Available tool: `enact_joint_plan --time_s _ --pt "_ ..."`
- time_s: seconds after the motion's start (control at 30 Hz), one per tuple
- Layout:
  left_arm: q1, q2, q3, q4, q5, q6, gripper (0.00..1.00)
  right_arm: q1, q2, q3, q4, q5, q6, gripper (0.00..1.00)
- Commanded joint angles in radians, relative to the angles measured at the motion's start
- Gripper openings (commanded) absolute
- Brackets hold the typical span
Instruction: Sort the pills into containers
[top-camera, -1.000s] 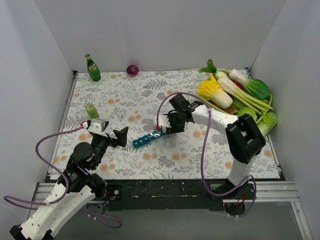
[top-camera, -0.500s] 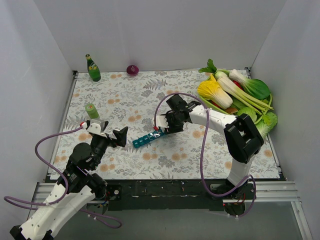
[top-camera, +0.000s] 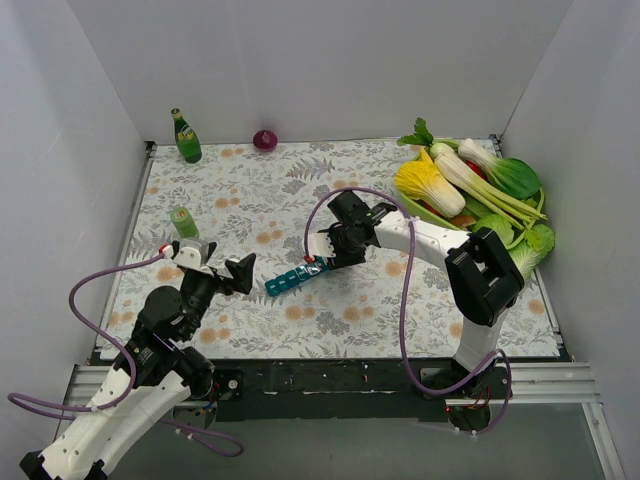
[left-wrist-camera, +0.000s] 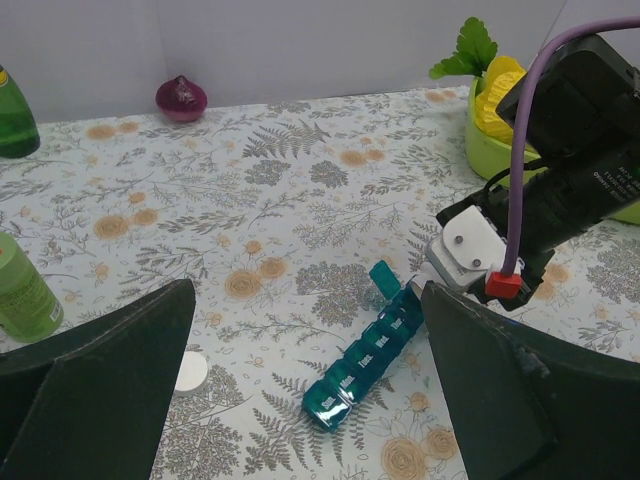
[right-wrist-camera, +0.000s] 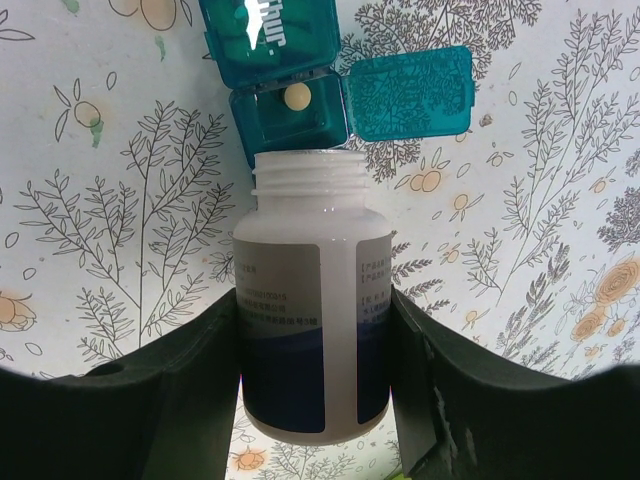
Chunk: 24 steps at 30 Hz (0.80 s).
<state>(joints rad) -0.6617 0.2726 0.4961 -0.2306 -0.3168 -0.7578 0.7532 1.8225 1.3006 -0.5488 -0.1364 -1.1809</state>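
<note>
The right gripper (right-wrist-camera: 315, 300) hugs a white bottle (right-wrist-camera: 310, 230). The teal containers (right-wrist-camera: 270, 40) sit just past its jaws, at 12 o'clock. The left gripper (left-wrist-camera: 308, 300) has its jaws wide apart.

Pill organiser strip (right-wrist-camera: 265, 35) partly beyond the top edge; pill bottle (right-wrist-camera: 310, 330) label print illegible.

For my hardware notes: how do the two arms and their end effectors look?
Both the left arm and the right arm have white shells with black joints. A looping purple cable runs along each, ending at a small red connector. The left end effector and right end effector have broad matte black fingers.
</note>
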Motion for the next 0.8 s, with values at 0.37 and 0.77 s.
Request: enact_joint_plan --time_s 0.37,0.77 --pt "0.007 -0.016 -0.005 0.017 0.005 0.012 0.98 0.029 -0.002 0.052 -0.017 0.073 -0.006 0.01" --pt "0.005 -0.027 -0.005 0.017 0.005 0.012 0.98 0.049 -0.005 0.06 -0.025 0.109 -0.014 0.01"
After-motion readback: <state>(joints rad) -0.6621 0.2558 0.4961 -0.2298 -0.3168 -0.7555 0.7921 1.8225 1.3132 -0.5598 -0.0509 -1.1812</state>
